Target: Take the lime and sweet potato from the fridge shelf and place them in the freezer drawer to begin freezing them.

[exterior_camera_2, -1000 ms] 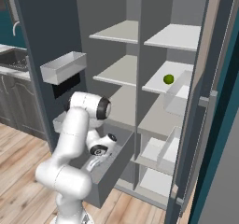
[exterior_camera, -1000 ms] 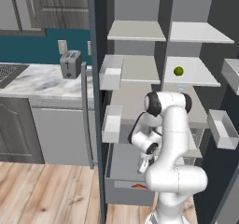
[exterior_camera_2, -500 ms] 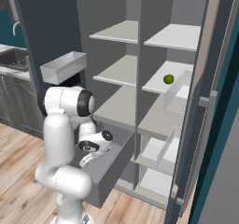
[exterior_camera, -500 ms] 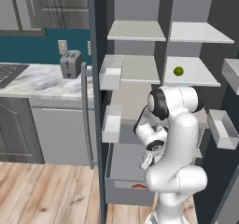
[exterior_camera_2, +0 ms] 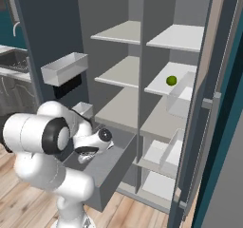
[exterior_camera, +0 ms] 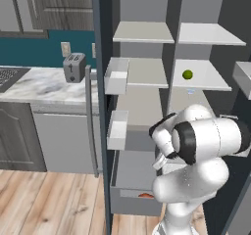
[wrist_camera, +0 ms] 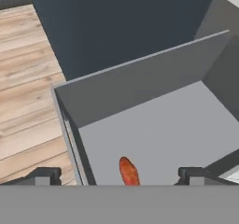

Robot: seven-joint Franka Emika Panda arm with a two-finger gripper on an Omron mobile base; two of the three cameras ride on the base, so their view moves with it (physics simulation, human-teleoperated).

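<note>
Orange-red oblong sweet potato (wrist_camera: 129, 171) lies in the deep grey freezer drawer (wrist_camera: 154, 129), beneath the gripper (wrist_camera: 119, 175), whose fingers stand wide and empty. Small bright-green lime (exterior_camera: 187, 74) sits on the light-grey fridge shelf (exterior_camera: 208, 80), not yet moved.

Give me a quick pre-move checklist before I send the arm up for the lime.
1. Sweet potato lies on the floor of the freezer drawer: ok.
2. Hand open with nothing between its fingers, in the hand view: ok.
3. Lime sits on the fridge shelf, right column, nothing beside it: ok.
4. Drawer pulled out, ready for a second drop: ok.
5. Path from drawer up to the lime clear of the white door bin near that shelf: cannot tell.
</note>
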